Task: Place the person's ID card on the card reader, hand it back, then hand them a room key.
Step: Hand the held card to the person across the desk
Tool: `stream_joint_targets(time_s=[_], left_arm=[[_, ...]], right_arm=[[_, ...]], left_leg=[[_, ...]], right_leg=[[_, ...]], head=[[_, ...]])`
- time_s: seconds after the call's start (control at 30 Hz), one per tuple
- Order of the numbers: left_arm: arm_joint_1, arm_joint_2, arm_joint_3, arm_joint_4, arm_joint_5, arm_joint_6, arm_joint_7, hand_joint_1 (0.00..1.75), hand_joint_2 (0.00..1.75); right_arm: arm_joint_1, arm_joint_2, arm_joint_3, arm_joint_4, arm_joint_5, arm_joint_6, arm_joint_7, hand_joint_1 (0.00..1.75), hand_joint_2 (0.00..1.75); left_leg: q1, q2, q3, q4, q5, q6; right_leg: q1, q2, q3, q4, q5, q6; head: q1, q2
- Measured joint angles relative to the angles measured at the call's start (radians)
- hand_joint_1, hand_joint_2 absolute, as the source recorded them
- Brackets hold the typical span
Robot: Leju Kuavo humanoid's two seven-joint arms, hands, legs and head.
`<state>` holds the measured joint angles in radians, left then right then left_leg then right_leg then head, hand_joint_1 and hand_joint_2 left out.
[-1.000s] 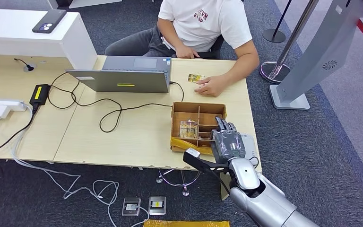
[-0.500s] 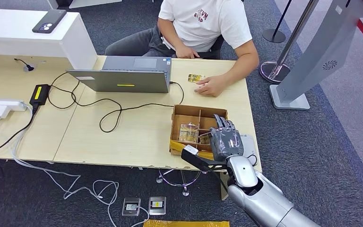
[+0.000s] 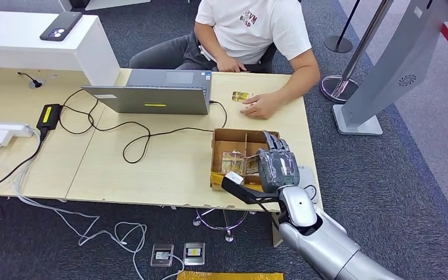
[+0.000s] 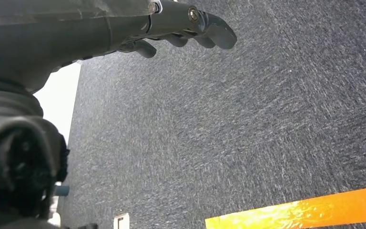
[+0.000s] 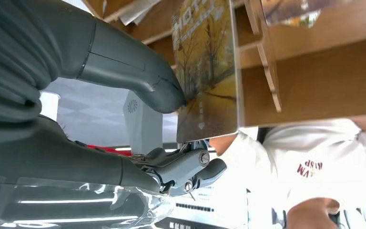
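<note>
Fingers (image 5: 171,167) and thumb of the right hand (image 3: 277,169) pinch a key card (image 5: 205,71) coming up out of the box (image 3: 224,137) on the bench (image 3: 169,157). Lift it straight out, clear of the dividers, then carry it far toward the person's hand (image 3: 258,106), resting beside the ID card (image 3: 241,95). Left hand (image 4: 181,28) hangs loosely spread, holding nothing.

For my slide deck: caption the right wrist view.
Right hand pinches a room key card at the wooden divider box.
</note>
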<state>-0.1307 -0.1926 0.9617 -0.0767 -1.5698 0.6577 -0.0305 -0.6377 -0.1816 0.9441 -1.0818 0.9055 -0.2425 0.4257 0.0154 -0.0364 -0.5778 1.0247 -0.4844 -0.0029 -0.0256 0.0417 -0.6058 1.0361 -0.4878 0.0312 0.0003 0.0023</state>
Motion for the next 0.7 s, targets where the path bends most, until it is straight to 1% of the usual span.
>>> stream_joint_targets(time_s=[0.23, 0.4, 0.7], left_arm=[[0.0, -0.002, 0.0, 0.0, 0.0, 0.0, 0.0, 0.0, 0.0], [0.0, -0.005, -0.001, 0.0, 0.0, 0.0, 0.0, 0.0, 0.0], [0.0, -0.007, -0.003, 0.0, 0.0, 0.0, 0.0, 0.0, 0.0]], right_arm=[[-0.088, 0.002, -0.023, 0.012, -0.008, -0.04, 0.017, 1.75, 1.75], [-0.131, 0.003, -0.04, 0.021, -0.02, -0.06, 0.017, 1.75, 1.75], [-0.207, 0.01, -0.061, 0.037, -0.028, -0.069, 0.019, 1.75, 1.75]], left_leg=[[0.0, 0.0, 0.0, 0.0, 0.0, 0.0], [0.0, 0.0, 0.0, 0.0, 0.0, 0.0], [0.0, 0.0, 0.0, 0.0, 0.0, 0.0]], right_leg=[[0.0, 0.0, 0.0, 0.0, 0.0, 0.0], [0.0, 0.0, 0.0, 0.0, 0.0, 0.0], [0.0, 0.0, 0.0, 0.0, 0.0, 0.0]], head=[[0.0, 0.0], [0.0, 0.0], [0.0, 0.0]])
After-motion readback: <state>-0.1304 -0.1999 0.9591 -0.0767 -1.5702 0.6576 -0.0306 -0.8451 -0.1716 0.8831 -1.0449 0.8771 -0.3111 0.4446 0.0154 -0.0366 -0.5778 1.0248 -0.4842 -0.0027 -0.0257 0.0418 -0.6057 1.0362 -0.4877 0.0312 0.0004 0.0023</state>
